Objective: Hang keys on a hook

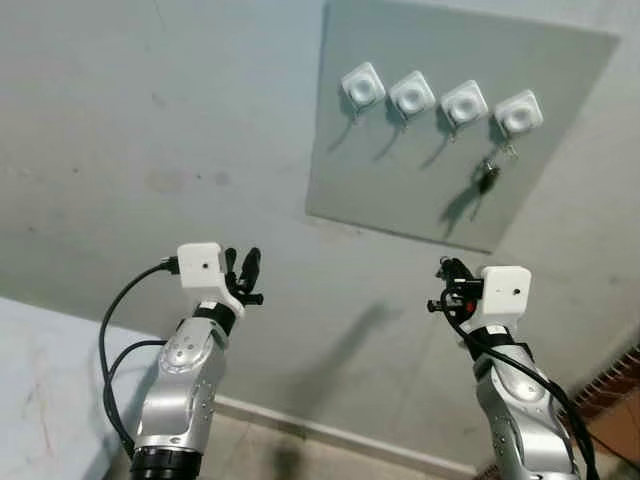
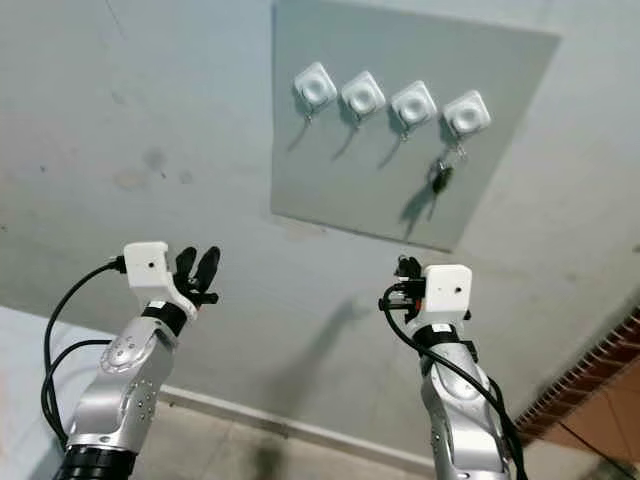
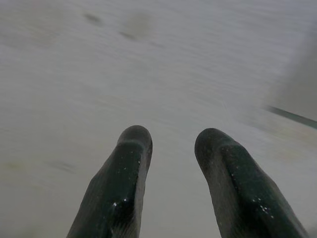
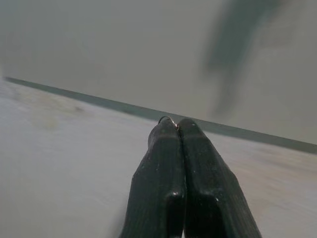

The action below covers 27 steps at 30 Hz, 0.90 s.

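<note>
keys already on the last hook, both claws low, the right one holding a key ring

on the grey board [image 1: 400, 190] fixed to the wall, the keys [image 1: 488, 176] hang straight down, long axis vertical, from the hook [image 1: 518, 113] at the board's right end, as the robot sees it; the three other hooks on the board are bare. the right claw [image 1: 452, 275], fingers pressed together on a key ring, sits below the board's lower edge and almost under the keys, so it is the nearer arm. the left claw [image 1: 243, 272], fingers parted and empty, is below and left of the board. the task isn't done yet. no readable writing or brand.
</note>
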Motion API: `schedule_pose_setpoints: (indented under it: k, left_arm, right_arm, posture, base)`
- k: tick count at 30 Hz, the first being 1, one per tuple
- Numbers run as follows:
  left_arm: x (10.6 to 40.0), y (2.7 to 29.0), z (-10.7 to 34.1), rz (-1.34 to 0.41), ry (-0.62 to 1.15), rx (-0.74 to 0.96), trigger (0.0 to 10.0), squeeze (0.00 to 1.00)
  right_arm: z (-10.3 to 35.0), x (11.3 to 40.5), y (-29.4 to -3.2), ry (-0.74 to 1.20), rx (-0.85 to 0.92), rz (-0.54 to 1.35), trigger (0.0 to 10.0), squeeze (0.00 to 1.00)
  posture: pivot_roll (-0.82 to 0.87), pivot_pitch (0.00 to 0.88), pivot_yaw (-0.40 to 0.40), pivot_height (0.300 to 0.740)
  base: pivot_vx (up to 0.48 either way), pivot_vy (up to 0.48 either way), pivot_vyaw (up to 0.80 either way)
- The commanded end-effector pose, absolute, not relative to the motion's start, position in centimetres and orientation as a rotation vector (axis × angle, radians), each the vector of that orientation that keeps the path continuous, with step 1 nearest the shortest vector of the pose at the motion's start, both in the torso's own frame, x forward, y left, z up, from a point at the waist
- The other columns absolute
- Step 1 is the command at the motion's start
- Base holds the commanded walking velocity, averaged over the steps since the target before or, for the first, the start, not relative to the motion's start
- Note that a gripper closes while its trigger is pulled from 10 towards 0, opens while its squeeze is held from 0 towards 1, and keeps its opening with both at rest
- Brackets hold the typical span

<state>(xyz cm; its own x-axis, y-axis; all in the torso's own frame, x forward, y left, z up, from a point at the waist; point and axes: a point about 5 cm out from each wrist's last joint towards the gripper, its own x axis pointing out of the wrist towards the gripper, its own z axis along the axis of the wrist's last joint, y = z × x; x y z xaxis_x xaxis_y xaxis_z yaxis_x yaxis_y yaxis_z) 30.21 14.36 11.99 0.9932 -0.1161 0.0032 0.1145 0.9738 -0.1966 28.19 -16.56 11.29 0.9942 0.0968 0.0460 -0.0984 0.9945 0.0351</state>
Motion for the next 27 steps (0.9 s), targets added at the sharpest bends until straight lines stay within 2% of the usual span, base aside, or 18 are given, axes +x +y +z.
schedule_pose_setpoints:
  k: [1,7,8,12,27]
  left_arm:
    - [30.3,14.4,12.9,-0.108,-0.035,-0.179,10.0,0.0]
    - [29.8,13.1,15.1,-0.235,-0.155,-0.155,10.0,0.0]
    - [29.7,12.3,15.7,-0.304,-0.172,-0.172,10.0,0.0]
    - [29.4,10.9,16.4,-0.393,-0.217,-0.12,10.0,0.0]
    - [29.8,8.4,18.8,-0.543,-0.287,-0.09,10.0,0.0]
  right_arm:
    - [11.9,28.4,-16.1,-0.07,0.029,0.127,10.0,0.0]
    - [12.5,28.2,-15.3,-0.116,0.035,0.21,10.0,0.0]
    - [12.8,28.3,-15.0,-0.128,0.044,0.227,10.0,0.0]
    - [13.8,28.7,-14.5,-0.174,0.049,0.267,10.0,0.0]
    - [19.4,30.2,-13.2,-0.391,0.051,0.386,10.0,0.0]
  posture:
    - [0.12,0.0,-0.072,0.74]
    - [0.12,0.0,-0.073,0.74]
    - [0.12,0.0,-0.073,0.74]
    - [0.12,0.0,-0.073,0.74]
    - [0.12,0.0,-0.065,0.74]
  base:
    - [0.0,0.0,0.0]
    - [0.0,0.0,0.0]
    - [0.0,0.0,0.0]
    - [0.0,0.0,0.0]
    - [0.0,0.0,0.0]
